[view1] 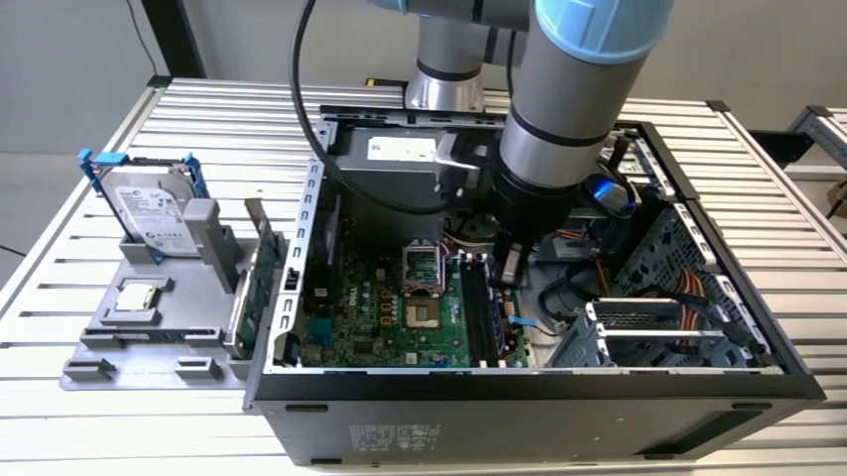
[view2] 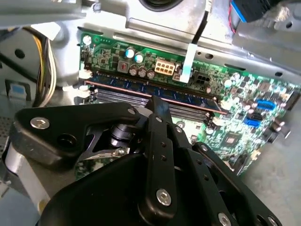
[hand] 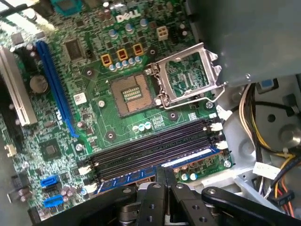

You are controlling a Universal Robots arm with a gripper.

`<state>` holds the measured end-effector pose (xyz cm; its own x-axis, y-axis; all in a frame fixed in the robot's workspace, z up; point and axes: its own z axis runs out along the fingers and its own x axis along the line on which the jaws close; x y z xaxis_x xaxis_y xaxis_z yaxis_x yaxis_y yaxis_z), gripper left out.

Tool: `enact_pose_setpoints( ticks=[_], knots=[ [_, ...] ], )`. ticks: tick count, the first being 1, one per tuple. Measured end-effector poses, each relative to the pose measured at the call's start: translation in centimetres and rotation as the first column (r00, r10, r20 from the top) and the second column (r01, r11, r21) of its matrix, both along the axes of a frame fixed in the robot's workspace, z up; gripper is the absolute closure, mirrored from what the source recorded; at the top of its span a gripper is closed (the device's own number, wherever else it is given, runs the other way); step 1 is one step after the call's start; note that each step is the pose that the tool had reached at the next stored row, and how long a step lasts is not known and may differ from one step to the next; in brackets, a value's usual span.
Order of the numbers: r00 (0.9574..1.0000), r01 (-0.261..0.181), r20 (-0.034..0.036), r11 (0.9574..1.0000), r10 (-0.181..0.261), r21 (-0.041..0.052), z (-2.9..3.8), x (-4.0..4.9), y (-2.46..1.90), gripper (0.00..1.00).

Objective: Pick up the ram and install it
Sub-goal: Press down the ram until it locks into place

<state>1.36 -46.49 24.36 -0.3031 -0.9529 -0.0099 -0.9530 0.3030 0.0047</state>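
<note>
The ram [view2: 155, 92], lying along a memory slot [hand: 155, 146] just beyond the pincer [view2: 157, 106], is being pressed edge-on by clenched fingertips for seating.

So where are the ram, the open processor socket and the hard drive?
ram [view2: 155, 91], second wrist view, its long blue face.
socket [hand: 133, 93], first wrist view, its pin field.
hard drive [view1: 149, 211], exterior view, its labelled face.

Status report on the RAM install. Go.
Gripper down inside the case, over the memory slots. Ram lying along the outermost slot, fingertip at its edge. Nothing in the way.
</note>
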Motion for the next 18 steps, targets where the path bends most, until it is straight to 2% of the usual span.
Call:
enact_pose_setpoints(
  ticks=[2, 5, 9, 13, 16, 18],
  knots=[
    [0.9994, -0.036, 0.0, 0.9994, 0.036, -0.0001, -0.03, 0.0, 0.0, 1.0],
    [0.9962, -0.087, 0.0, 0.9962, 0.087, 0.0, -0.06, 0.01, 0.0, 1.0],
    [0.9875, -0.158, 0.0, 0.9875, 0.158, 0.0001, -0.07, 0.01, 0.0, 1.0],
    [0.9743, -0.225, 0.0001, 0.9743, 0.225, 0.0005, -0.11, 0.01, 0.0, 1.0],
    [0.9735, -0.229, -0.0005, 0.9735, 0.229, 0.0004, -0.12, 0.1, 0.0, 1.0],
    [0.9685, -0.249, -0.0005, 0.9685, 0.249, 0.0007, -0.33, 0.2, 0.01, 1.0]
  ],
)
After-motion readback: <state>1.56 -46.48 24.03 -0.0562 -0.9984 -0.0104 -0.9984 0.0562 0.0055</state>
